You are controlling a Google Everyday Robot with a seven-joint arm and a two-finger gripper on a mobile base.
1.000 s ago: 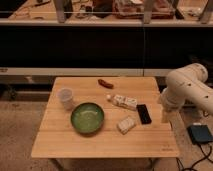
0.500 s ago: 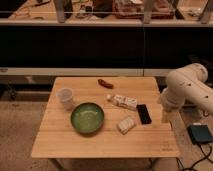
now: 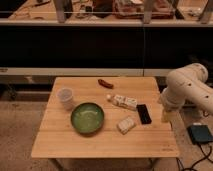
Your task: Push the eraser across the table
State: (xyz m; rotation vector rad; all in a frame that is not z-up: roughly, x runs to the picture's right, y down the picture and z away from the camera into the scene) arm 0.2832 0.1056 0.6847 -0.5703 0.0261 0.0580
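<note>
the light wooden worktop (image 3: pixel 60 142) is filling the middle of the camera view, its plank grain running left to right, and is carrying everything below. the white robot arm (image 3: pixel 187 87) is bending in from the right side, its bulky joints hanging just off the worktop's right edge. a green bowl (image 3: pixel 87 118) is sitting left of centre, open side up. on the floor to the right, a dark blue flat device (image 3: pixel 200 134) is lying beyond the worktop's corner. a white cup (image 3: pixel 65 98) is standing upright just up and left of the bowl. a long white printed bottle (image 3: pixel 125 102) is lying near the centre, slanting slightly. the eraser (image 3: pixel 144 114), a flat black block, is lying on the right part of the worktop, just right of the bottle's end and near the right edge. a pale beige sponge-like block (image 3: pixel 126 124) is resting just below the bottle, beside the eraser's lower left. a small red oblong item (image 3: pixel 105 83) is lying near the far edge. the pincer (image 3: pixel 165 116) is pointing downward at the right edge, near the eraser but apart from it; i cannot tell whether it is apart or together.
</note>
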